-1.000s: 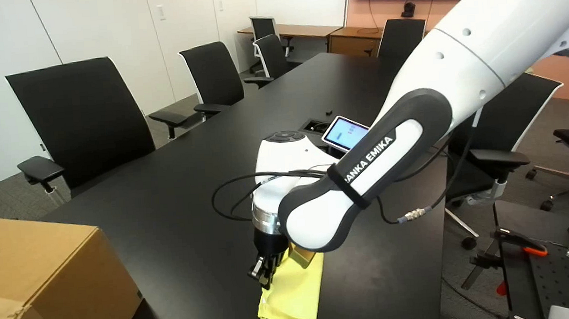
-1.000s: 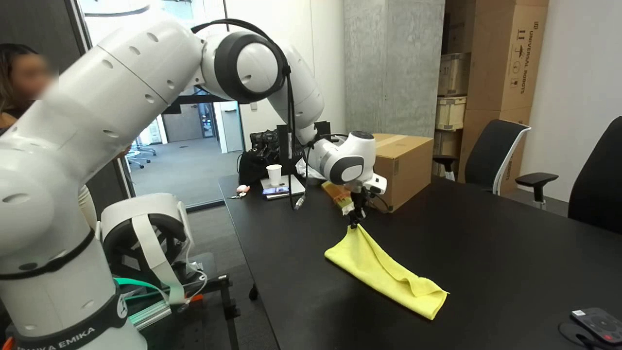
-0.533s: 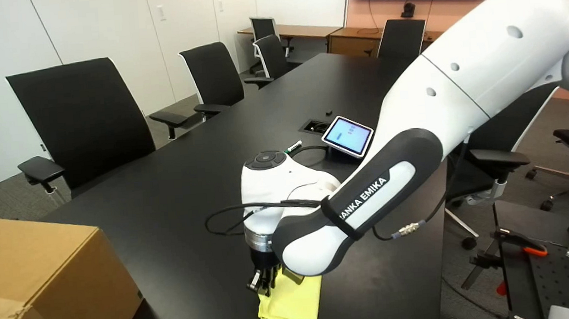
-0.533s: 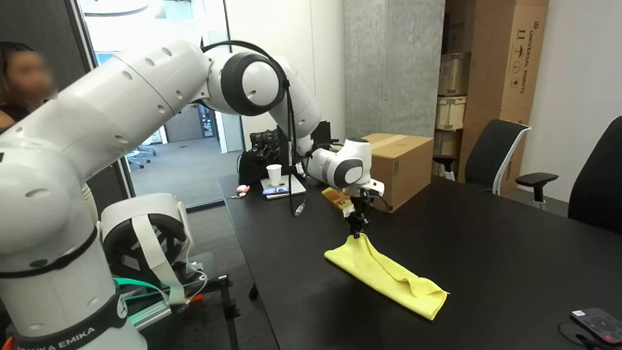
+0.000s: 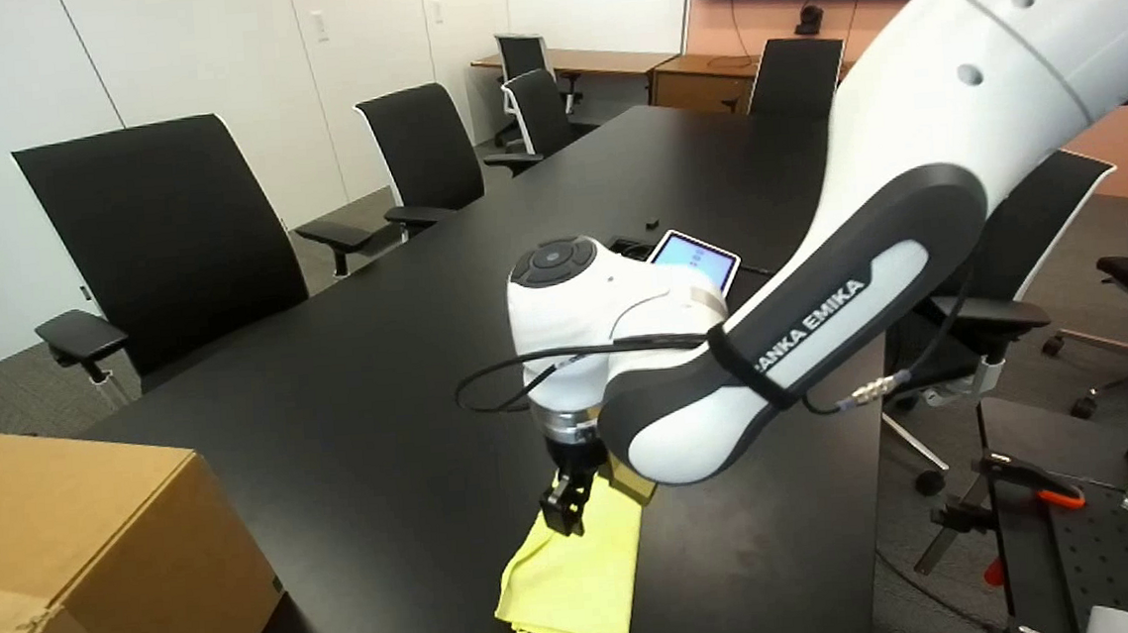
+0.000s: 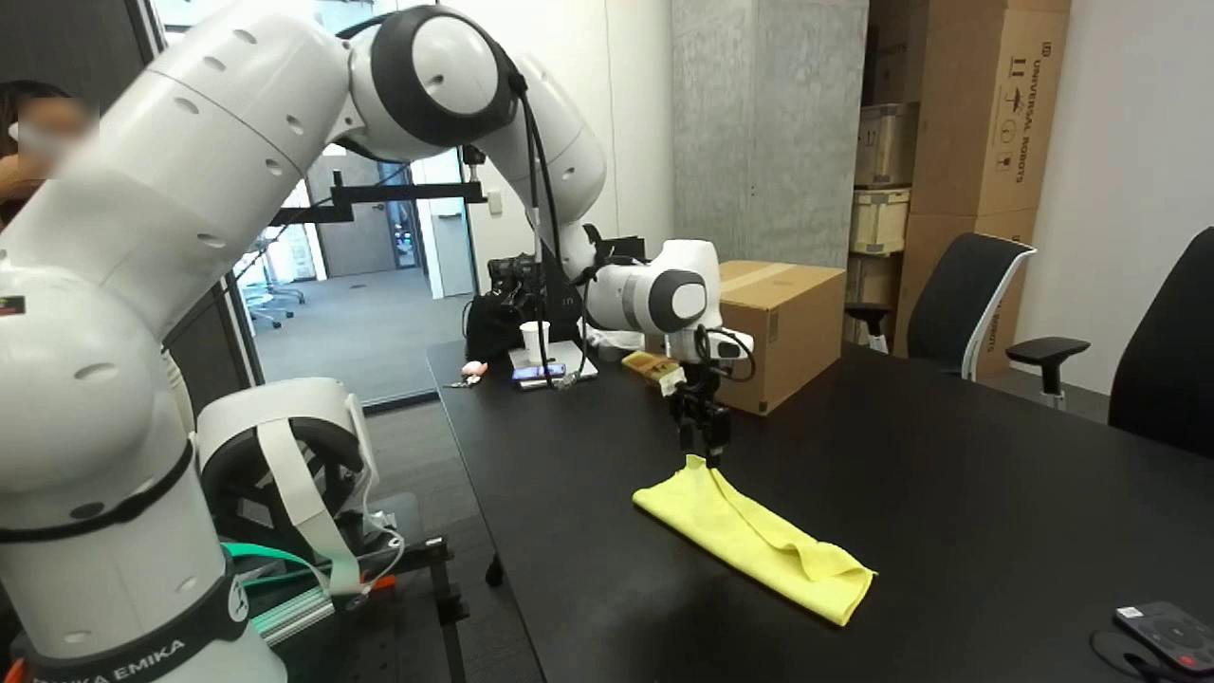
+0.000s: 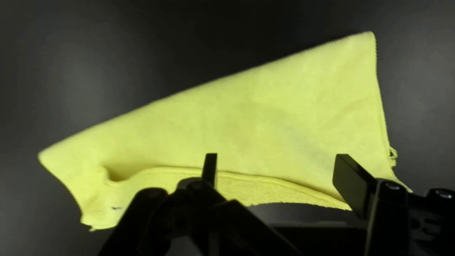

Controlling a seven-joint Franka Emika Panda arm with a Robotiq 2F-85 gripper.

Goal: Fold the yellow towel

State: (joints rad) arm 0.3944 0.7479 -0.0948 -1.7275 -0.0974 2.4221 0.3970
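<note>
The yellow towel (image 5: 578, 589) lies on the black table as a long strip folded over lengthwise, in both exterior views. Seen from the wrist, the towel (image 7: 241, 121) has an upper layer whose hem stops short of a fuzzy lower layer, with a small pucker at left. A peak of the towel (image 6: 700, 474) still stands up a little beneath my gripper (image 6: 700, 455). My gripper (image 7: 279, 170) is open, its fingers apart on either side of the picture's lower middle, and no cloth is pinched between them. The camera mount partly covers the towel's far end in an exterior view.
A large cardboard box (image 5: 95, 568) stands on the table (image 5: 375, 459) beside the towel. A tablet (image 5: 697, 262) sits farther along. In an exterior view are a paper cup (image 6: 534, 340), a phone (image 6: 539, 372) and a remote (image 6: 1174, 634). Chairs line the table.
The gripper lowered the raised towel corner toward the table, then let go of it, opened and moved up. The towel's near end has spread slightly outward.
</note>
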